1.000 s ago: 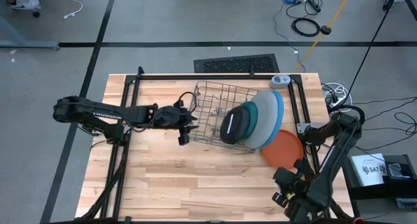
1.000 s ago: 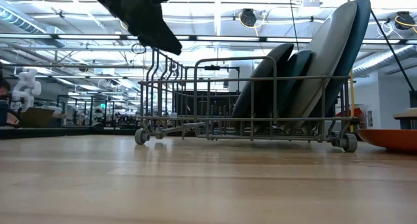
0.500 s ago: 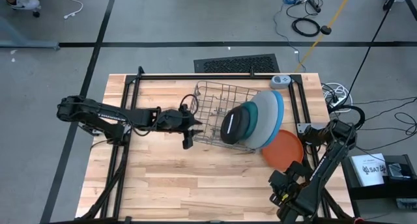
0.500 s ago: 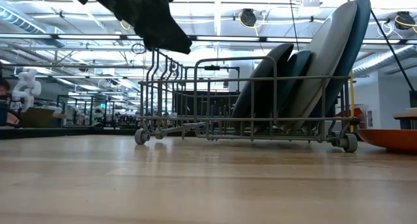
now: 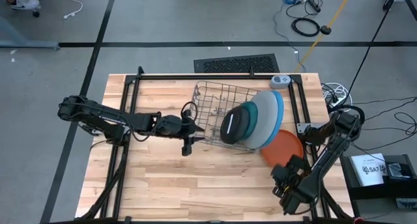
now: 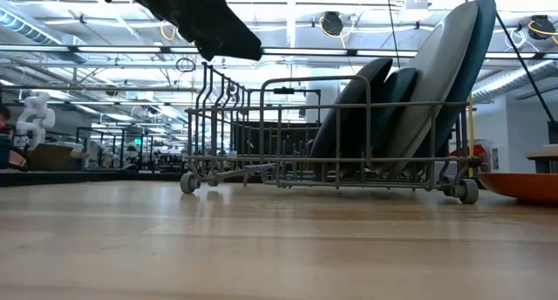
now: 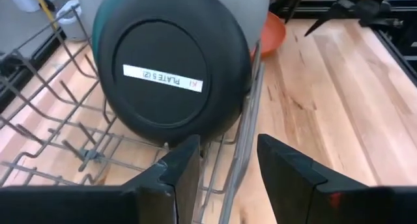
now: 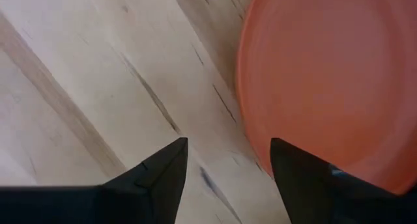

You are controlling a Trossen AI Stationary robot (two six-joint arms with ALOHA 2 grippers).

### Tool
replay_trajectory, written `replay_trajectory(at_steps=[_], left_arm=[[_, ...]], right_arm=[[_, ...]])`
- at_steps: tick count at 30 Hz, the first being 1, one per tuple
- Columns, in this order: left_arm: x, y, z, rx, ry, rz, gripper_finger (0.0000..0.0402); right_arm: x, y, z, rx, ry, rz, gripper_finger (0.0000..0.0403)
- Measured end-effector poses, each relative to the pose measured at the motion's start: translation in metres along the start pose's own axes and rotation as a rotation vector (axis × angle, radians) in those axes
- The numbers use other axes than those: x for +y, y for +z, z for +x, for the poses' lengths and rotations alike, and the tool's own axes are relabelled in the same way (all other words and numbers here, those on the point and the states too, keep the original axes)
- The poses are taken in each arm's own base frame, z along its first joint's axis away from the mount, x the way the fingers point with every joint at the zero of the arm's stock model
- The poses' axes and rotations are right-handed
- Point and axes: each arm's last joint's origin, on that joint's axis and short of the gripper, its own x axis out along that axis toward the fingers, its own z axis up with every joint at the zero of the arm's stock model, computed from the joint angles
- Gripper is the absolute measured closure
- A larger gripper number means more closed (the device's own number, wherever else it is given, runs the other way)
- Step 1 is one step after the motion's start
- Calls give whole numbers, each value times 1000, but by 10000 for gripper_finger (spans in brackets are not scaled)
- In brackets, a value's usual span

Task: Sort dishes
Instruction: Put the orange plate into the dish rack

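A wire dish rack stands mid-table. Black, teal, grey and blue dishes stand on edge in its right end, leaning one on another. My left gripper is open at the rack's near left corner. Its fingers stand on either side of the rim wire, facing the black dish. An orange dish lies flat on the table to the rack's right. My right gripper is open, pointing down just over the wood by the orange dish's near rim.
A black tube frame runs around the table's far and side edges. A small white device sits at the far right corner. Bare wood lies in front of the rack. Cables hang off the right edge.
My left gripper has moved right, toward the rack's near left corner, tipping a little upward. My right gripper has come down toward the table at the orange dish's near rim. The dishes and rack have not moved.
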Motion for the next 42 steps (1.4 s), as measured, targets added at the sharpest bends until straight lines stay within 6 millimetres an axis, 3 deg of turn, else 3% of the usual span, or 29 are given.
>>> replay_trajectory(at_steps=[10,16,20,22,27,33,38,42], left_arm=[[0,3,0,-31,2,23,247],[0,7,0,-73,10,26,247],[1,8,-1,-78,28,24,247],[1,8,-1,-78,33,24,247],[1,8,-1,-81,34,24,247],[2,9,-1,-94,61,21,247],[1,15,-2,-149,48,13,247],[-3,25,-12,-237,-21,25,247]], right_arm=[[-30,0,37,40,82,-34,208],[-29,5,50,75,147,-105,301],[-27,9,46,78,151,-150,380],[-24,10,40,86,164,-165,390],[-1,18,4,153,328,-167,398],[23,38,-67,106,585,-146,401],[29,65,-126,-155,761,-161,401],[30,90,-159,-451,833,-225,401]])
